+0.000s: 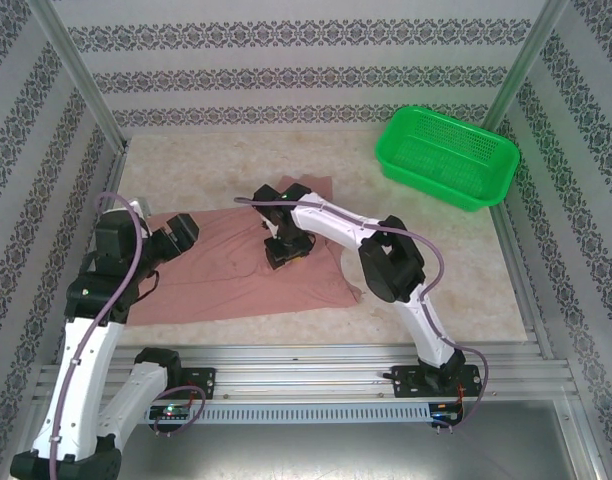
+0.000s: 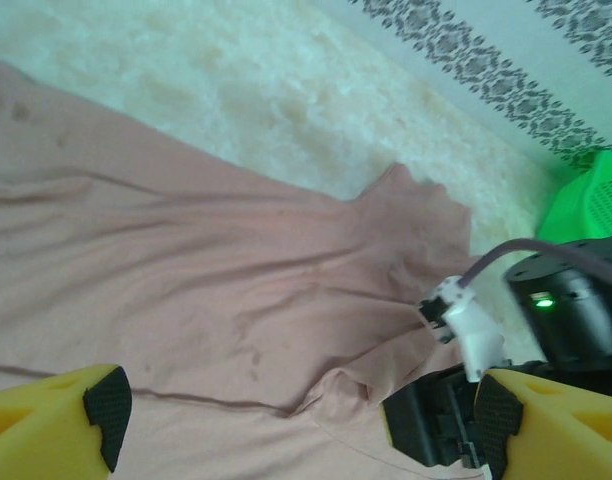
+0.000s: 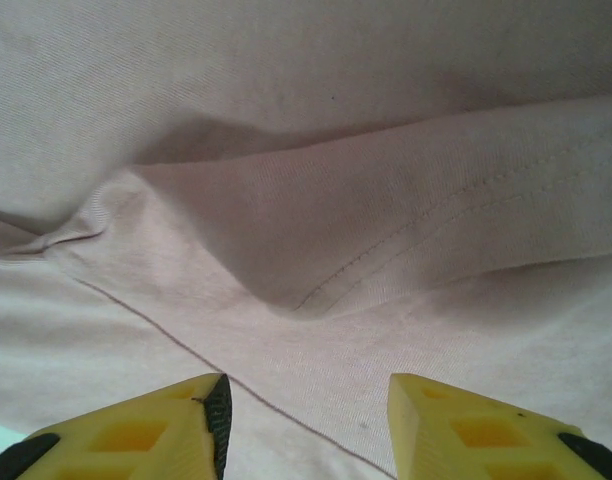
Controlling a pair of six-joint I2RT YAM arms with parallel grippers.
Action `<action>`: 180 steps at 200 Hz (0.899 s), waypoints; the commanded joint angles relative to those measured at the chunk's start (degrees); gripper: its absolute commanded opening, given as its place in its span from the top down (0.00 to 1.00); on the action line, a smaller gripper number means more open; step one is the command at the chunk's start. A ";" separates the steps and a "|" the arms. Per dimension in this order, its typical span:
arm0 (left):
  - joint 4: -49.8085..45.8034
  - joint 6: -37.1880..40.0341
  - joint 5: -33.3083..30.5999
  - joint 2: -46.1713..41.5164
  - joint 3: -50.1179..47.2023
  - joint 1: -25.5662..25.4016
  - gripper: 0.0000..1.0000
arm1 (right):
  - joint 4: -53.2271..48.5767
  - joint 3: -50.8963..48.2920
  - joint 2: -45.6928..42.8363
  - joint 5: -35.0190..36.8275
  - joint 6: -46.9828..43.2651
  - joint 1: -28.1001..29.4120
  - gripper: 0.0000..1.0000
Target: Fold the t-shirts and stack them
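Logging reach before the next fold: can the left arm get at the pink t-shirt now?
Probably yes: the left gripper hangs open over the t-shirt, at its left end, nothing between them.

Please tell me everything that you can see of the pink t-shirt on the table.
The t-shirt is a dusty-pink piece of soft, thin cloth. It lies mostly flat but wrinkled on the pale table, left of centre. One sleeve points toward the far side. A folded layer with a stitched hem lies raised over the cloth below. The right hand, open, is low over its middle. The left hand, open, is over its left part. Whether either touches it, I cannot tell.
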 commanded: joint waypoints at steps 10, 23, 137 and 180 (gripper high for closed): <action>-3.18 3.67 -1.33 -1.77 4.43 -0.69 0.06 | -2.39 3.74 3.09 2.30 -3.25 1.12 0.53; -3.47 3.95 -1.24 -1.90 6.00 -0.69 0.05 | -2.34 5.22 4.01 2.63 -3.41 1.35 0.53; -6.59 4.99 -3.71 -2.69 7.47 -0.69 0.05 | -9.09 15.71 10.82 14.65 -7.94 2.19 0.90; -3.70 7.57 1.61 -2.38 8.11 -0.69 0.04 | -9.35 21.61 12.13 20.14 -13.42 2.37 0.97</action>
